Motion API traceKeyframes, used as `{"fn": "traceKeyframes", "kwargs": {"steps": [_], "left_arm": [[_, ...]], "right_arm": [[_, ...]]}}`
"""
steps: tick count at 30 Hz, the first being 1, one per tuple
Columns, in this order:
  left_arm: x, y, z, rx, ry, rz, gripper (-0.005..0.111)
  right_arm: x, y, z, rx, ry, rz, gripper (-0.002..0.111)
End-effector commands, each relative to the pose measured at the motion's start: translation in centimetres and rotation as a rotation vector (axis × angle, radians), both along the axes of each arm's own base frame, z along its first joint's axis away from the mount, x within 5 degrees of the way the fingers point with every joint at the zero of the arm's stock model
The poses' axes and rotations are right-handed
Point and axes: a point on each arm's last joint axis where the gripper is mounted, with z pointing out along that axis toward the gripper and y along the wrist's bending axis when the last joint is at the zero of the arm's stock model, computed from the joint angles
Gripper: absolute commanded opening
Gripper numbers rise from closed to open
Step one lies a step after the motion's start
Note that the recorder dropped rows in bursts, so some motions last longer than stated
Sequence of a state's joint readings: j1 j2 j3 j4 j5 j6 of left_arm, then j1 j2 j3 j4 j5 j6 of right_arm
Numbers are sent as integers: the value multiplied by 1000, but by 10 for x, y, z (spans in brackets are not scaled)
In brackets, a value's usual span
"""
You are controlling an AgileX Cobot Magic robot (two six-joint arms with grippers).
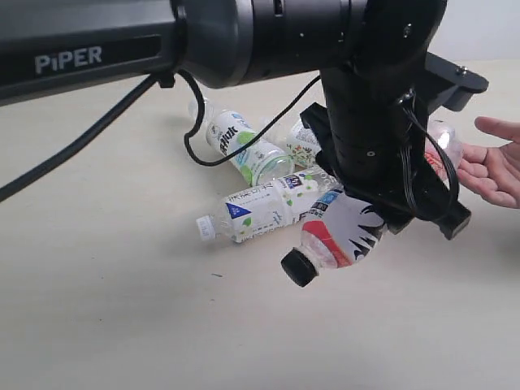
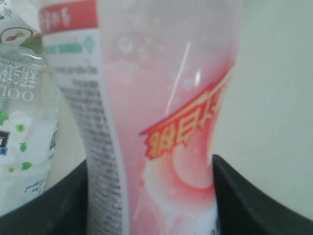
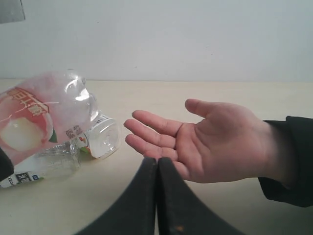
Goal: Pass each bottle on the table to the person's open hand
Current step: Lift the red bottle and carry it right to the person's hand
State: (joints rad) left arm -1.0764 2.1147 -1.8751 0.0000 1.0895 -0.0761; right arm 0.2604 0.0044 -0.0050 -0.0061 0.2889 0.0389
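My left gripper [image 1: 398, 191] is shut on the black-capped bottle [image 1: 341, 240] with the red-white-black label and holds it tilted above the table [image 1: 122, 309], cap low. In the left wrist view the bottle [image 2: 161, 122] fills the gap between both black fingers [image 2: 247, 196]. The person's open hand [image 1: 496, 166] waits palm up just right of the bottle's base. Three white-capped bottles lie behind: green label [image 1: 244, 146], blue label [image 1: 260, 207], white label [image 1: 302, 145]. My right gripper [image 3: 157, 162] is shut and empty, just before the hand [image 3: 215, 142]. The held bottle [image 3: 39, 117] hangs off to one side of the palm.
The left arm's thick black forearm [image 1: 244, 32] and its cable [image 1: 89, 134] cross the top of the exterior view and hide part of the bottles. A dark sleeve [image 3: 288, 161] covers the person's wrist. A pale wall [image 3: 156, 39] stands behind the table.
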Motion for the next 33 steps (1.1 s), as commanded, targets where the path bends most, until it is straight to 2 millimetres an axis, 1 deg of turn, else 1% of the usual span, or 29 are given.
{"fn": "traceKeyframes", "kwargs": {"steps": [1,5,12,14,15,16,17,19,22,25,26,28,30,33], "left_arm": [[-2,-4,16,-107,15,99,0],[-2,-13,20,-232,47,185,0],[5,-32,36,-546,86,326,0],[6,-36,42,-636,128,370,0],[5,-41,47,-724,184,409,0],[5,-42,49,-755,200,423,0],[6,-45,54,-824,232,455,0],[8,-47,59,-892,233,475,0],[12,-48,63,-940,212,485,0],[24,-46,56,-957,258,547,0],[31,-47,49,-946,277,571,0],[40,-51,36,-912,338,597,0],[41,-60,25,-885,368,567,0],[44,-70,16,-889,390,545,0]], "right_arm": [[0,0,-1,1,-4,-7,0],[0,0,-1,1,-4,-7,0],[0,0,-1,1,-4,-7,0],[0,0,-1,1,-4,-7,0],[0,0,-1,1,-4,-7,0],[0,0,-1,1,-4,-7,0],[0,0,-1,1,-4,-7,0],[0,0,-1,1,-4,-7,0],[0,0,-1,1,-4,-7,0],[0,0,-1,1,-4,-7,0],[0,0,-1,1,-4,-7,0],[0,0,-1,1,-4,-7,0],[0,0,-1,1,-4,-7,0],[0,0,-1,1,-4,-7,0]]}}
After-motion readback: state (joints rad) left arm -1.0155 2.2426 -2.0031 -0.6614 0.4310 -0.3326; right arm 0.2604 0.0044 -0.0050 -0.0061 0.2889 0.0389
